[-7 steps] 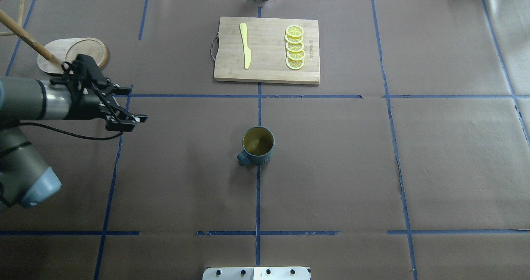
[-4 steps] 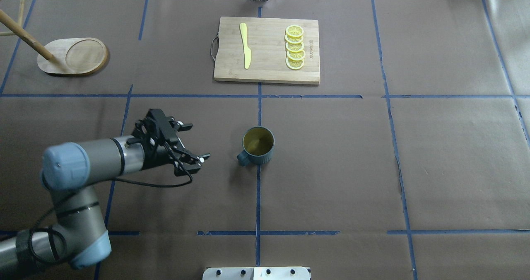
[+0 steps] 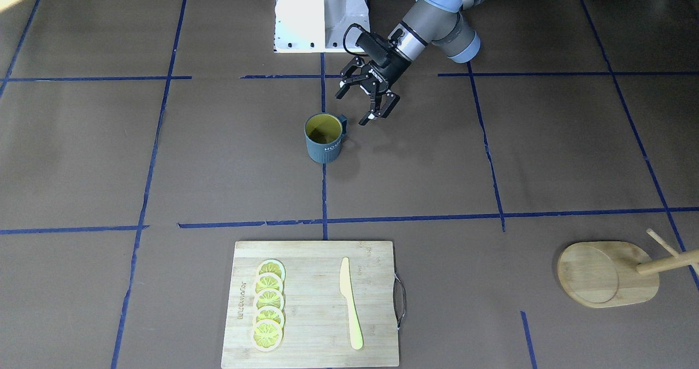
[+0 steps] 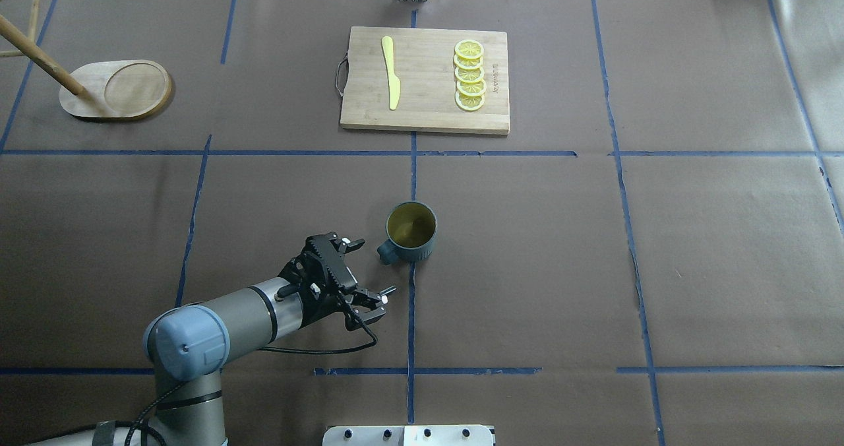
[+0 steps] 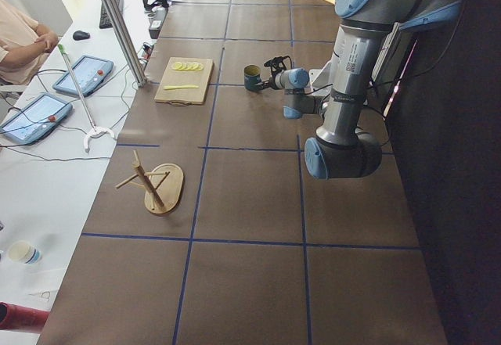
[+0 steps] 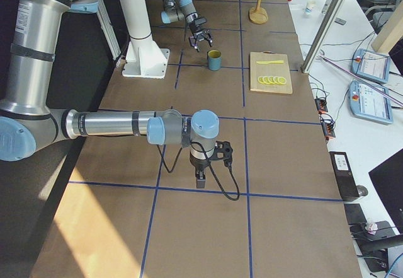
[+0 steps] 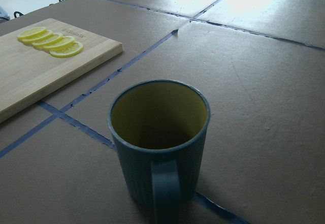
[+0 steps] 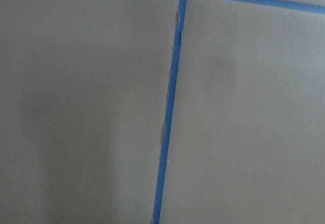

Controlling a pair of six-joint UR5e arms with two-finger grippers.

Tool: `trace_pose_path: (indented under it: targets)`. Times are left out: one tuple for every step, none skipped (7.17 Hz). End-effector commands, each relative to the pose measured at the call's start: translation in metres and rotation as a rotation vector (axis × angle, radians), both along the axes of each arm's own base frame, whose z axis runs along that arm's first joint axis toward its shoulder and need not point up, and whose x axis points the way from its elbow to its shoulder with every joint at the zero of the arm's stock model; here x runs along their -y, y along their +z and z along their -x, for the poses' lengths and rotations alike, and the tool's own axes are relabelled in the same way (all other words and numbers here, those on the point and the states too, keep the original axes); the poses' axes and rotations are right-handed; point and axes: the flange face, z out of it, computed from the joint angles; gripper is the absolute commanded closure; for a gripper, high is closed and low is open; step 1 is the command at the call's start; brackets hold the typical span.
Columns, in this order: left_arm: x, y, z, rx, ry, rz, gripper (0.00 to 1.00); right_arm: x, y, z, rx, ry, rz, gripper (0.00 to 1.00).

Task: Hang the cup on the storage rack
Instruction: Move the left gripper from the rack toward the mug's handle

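The cup (image 4: pixel 411 231) is a dark blue-grey mug with a yellow inside. It stands upright at the table's middle, with its handle (image 4: pixel 386 253) turned toward my left gripper. My left gripper (image 4: pixel 376 266) is open and empty, a short way off the handle side and not touching it. In the front-facing view the gripper (image 3: pixel 351 109) sits just beside the cup (image 3: pixel 324 137). The left wrist view shows the cup (image 7: pixel 160 137) close, handle facing the camera. The storage rack (image 4: pixel 119 90) stands at the far left. My right gripper (image 6: pixel 201 174) shows only in the exterior right view, pointing down; it is open.
A wooden cutting board (image 4: pixel 425 80) lies at the far middle with a yellow knife (image 4: pixel 391 73) and several lemon slices (image 4: pixel 469 75). Blue tape lines cross the brown table cover. The right wrist view shows only table and tape.
My left arm has swung from beside the rack across and toward the near side, ending open next to the cup's handle. The cup has not moved.
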Motion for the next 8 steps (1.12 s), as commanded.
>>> trace_pose_path:
  targets:
    - [0.002,0.000,-0.022,0.013,0.001,-0.001,0.00,0.000,0.000,0.000,0.000,0.000,0.000,0.00]
    - [0.003,0.004,-0.025,0.021,0.003,0.001,0.01,0.000,0.000,0.000,0.000,0.000,0.000,0.00]
    - [0.003,0.006,-0.026,0.027,0.003,0.002,0.02,0.000,0.000,0.000,0.000,0.000,0.000,0.00]
    - [0.005,0.005,-0.030,0.028,-0.011,0.004,0.03,0.000,0.001,0.000,0.000,-0.001,0.000,0.00]
    - [0.008,0.001,-0.032,0.024,-0.046,0.004,0.04,0.000,0.001,0.000,0.000,-0.001,0.000,0.00]
    - [0.011,-0.004,-0.038,0.021,-0.049,0.003,0.06,0.000,0.001,0.000,0.000,-0.001,0.000,0.00]
    - [0.011,-0.003,-0.039,0.021,-0.049,0.006,0.09,0.000,0.001,0.000,0.000,-0.001,0.000,0.00]
    - [0.012,-0.001,-0.040,0.001,-0.051,0.059,0.16,0.000,0.001,0.000,0.000,-0.001,0.000,0.00]
